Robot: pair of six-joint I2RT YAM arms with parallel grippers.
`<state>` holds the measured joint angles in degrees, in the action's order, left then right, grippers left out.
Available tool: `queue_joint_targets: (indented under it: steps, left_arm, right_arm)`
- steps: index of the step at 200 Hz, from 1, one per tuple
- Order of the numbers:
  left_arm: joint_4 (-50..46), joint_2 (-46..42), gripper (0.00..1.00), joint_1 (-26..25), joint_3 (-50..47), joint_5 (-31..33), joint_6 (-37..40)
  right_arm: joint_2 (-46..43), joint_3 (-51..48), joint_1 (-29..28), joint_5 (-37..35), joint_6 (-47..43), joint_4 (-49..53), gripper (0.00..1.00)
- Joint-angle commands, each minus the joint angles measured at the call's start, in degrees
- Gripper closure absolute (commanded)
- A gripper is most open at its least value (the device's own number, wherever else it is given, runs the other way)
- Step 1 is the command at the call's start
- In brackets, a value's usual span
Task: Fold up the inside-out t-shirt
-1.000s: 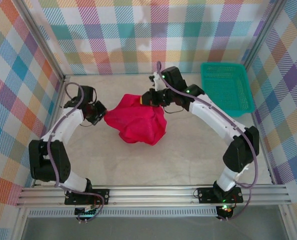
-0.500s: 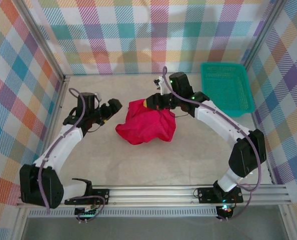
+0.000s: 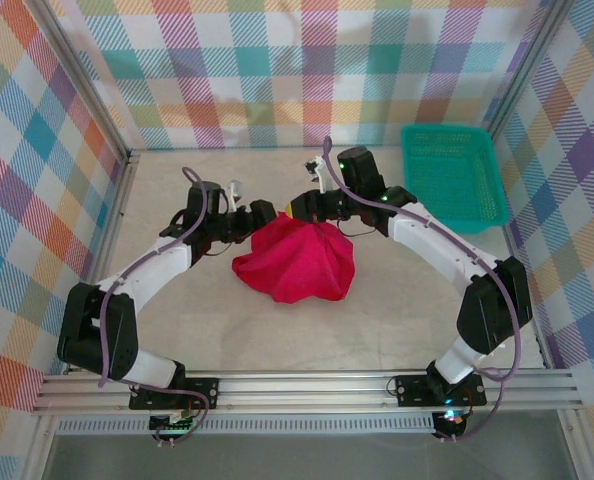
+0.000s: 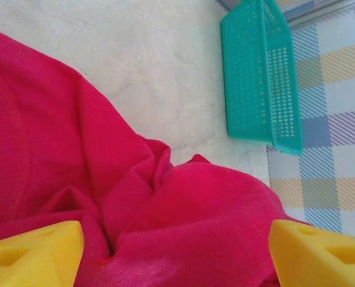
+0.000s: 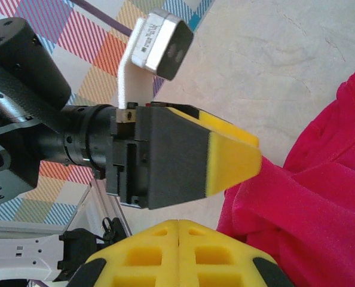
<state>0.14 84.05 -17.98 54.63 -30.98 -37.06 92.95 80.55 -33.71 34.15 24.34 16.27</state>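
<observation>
Since a second ago, my left gripper [image 3: 262,213] has moved from the left corner of the inside-out t-shirt [image 3: 297,262] to its far edge, close beside my right gripper [image 3: 299,208].

From above, the red shirt hangs from my right gripper over mid-table. The teal basket [image 3: 453,175] sits well apart at the far right, its bare mesh floor showing.

In my left wrist view, my yellow fingertips [image 4: 34,254] stand wide apart with rumpled shirt [image 4: 76,149] between them. The basket [image 4: 255,72] lies beyond on the pale table [image 4: 153,60].

In my right wrist view, my right gripper [image 5: 178,245] is pressed together; the pinched cloth itself is not visible here. The shirt [image 5: 321,209] hangs just to its right.
</observation>
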Motion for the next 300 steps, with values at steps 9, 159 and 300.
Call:
queue_joint_targets:
  steps: [9,159,300]
  left_arm:
    - [3.6,1.9,0.26,-1.6,1.5,-1.8,-0.6]
    - [-18.0,4.3,1.0,-1.0,17.8,6.1,0.1]
    - [-23.0,7.9,1.0,1.6,19.4,10.4,-6.8]
  right_arm:
    - [-0.7,-0.6,0.1,0.9,-1.8,-1.4,1.0]
    - [-10.9,-20.7,4.9,-9.0,-4.5,2.0,1.0]
    - [-12.5,-20.1,-7.6,-27.5,-0.2,11.7,0.71]
